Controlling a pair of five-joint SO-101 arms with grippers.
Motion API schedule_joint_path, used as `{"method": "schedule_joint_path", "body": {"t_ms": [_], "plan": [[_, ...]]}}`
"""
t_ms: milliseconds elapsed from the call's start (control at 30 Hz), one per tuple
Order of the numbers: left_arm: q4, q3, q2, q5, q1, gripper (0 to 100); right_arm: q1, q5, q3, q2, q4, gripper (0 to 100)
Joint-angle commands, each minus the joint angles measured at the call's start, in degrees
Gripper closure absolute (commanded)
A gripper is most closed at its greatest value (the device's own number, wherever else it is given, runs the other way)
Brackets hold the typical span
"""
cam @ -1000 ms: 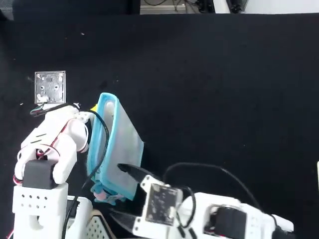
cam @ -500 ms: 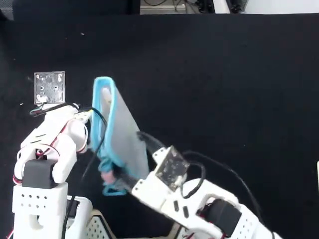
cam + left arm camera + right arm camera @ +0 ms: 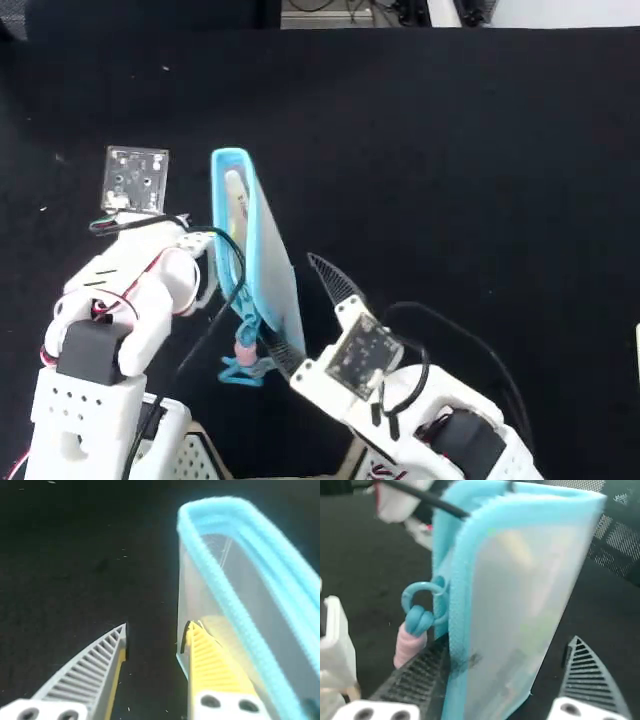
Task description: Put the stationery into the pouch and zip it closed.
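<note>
The pouch [image 3: 262, 258], translucent with a light blue trim, stands on its edge between the two arms. Pale yellowish stationery [image 3: 517, 550] shows dimly through its side. A blue ring and pink charm make up the zip pull [image 3: 243, 355], which hangs at the pouch's near end [image 3: 417, 622]. My left gripper [image 3: 156, 627] is open, its yellow finger [image 3: 210, 670] close against the pouch's side [image 3: 240, 595] and its grey finger out over the black table. My right gripper [image 3: 510, 642] is open and straddles the pouch's near end, one black finger [image 3: 420, 675] by the zip edge.
Black cloth [image 3: 450, 150] covers the table, with wide free room to the far side and the right. The arms' white bases [image 3: 90, 410] and a mesh panel [image 3: 615, 535] crowd the near edge.
The pouch has turned more edge-on and shifted slightly right. The right gripper swung from the pouch's lower corner to straddle its near end. The left arm moved right along with the pouch.
</note>
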Motion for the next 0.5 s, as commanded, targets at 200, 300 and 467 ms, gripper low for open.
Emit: {"method": "schedule_joint_path", "body": {"t_ms": [200, 300, 467], "plan": [[0.4, -2.4, -0.4, -0.1, 1.5, 81, 1.6, 3.4, -6.8, -8.3, 1.1, 67.7], [1.8, -2.9, -0.4, -0.1, 1.7, 81, 2.1, 3.4, -6.0, -8.3, 1.2, 67.7], [2.7, -2.4, -0.4, -0.2, 1.5, 81, 4.5, 2.9, -8.8, -8.4, 0.9, 67.7]]}}
